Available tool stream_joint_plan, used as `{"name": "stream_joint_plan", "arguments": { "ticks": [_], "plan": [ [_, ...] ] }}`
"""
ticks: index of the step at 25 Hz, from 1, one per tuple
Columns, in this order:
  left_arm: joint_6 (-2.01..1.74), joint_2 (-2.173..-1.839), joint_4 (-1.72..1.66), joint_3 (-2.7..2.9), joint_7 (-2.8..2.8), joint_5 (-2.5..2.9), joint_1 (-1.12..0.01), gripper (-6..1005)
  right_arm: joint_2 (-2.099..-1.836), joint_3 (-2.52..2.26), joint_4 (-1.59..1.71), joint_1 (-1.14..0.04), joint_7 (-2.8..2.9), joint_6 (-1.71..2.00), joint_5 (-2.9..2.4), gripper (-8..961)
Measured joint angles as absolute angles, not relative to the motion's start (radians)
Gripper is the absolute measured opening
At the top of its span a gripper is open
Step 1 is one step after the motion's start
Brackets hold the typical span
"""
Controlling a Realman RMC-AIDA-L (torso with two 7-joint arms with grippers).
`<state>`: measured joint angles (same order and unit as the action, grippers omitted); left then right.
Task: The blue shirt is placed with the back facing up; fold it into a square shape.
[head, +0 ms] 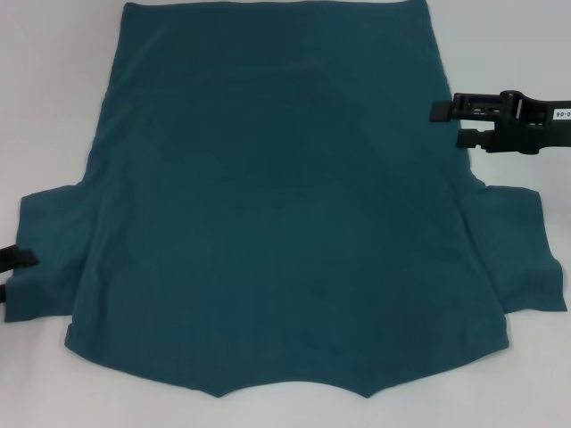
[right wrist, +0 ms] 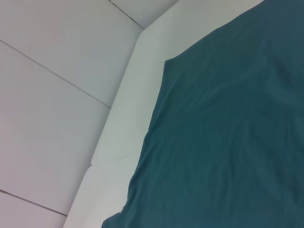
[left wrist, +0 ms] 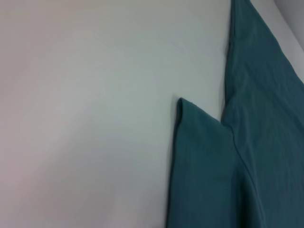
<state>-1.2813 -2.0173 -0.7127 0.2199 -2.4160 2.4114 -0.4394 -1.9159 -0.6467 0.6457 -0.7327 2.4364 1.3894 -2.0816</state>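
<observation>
The blue shirt (head: 277, 205) lies spread flat on the white table (head: 53, 89), hem at the far side and neckline at the near edge, both short sleeves out. My right gripper (head: 446, 126) hovers at the shirt's right side edge above the right sleeve (head: 517, 259), open with nothing between its fingers. At the picture's left border my left gripper (head: 18, 273) sits at the outer edge of the left sleeve (head: 45, 259), open. The left wrist view shows that sleeve (left wrist: 199, 161) and the side seam. A far hem corner of the shirt (right wrist: 228, 133) fills the right wrist view.
Bare white table (left wrist: 85, 114) lies left of the shirt and in a narrow strip on its right. The right wrist view shows the table's edge (right wrist: 118, 118) and the grey tiled floor (right wrist: 52, 104) beyond it.
</observation>
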Motion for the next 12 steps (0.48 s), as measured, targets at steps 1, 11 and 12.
{"name": "stream_joint_plan", "arguments": {
  "ticks": [1, 11, 12],
  "plan": [
    [-1.280, -2.017, -0.710, 0.223, -2.416, 2.411, -0.440, 797, -1.916, -0.646, 0.646, -0.733, 2.437, 1.390, -2.082, 922],
    [-1.325, -2.012, -0.696, 0.238, -2.415, 2.403, -0.465, 792, -1.916, -0.616, 0.641, -0.725, 2.433, 1.393, -2.082, 922],
    [-1.326, -2.011, -0.694, 0.241, -2.416, 2.405, -0.468, 792, -1.915, -0.613, 0.639, -0.724, 2.432, 1.393, -2.082, 921]
  ]
}}
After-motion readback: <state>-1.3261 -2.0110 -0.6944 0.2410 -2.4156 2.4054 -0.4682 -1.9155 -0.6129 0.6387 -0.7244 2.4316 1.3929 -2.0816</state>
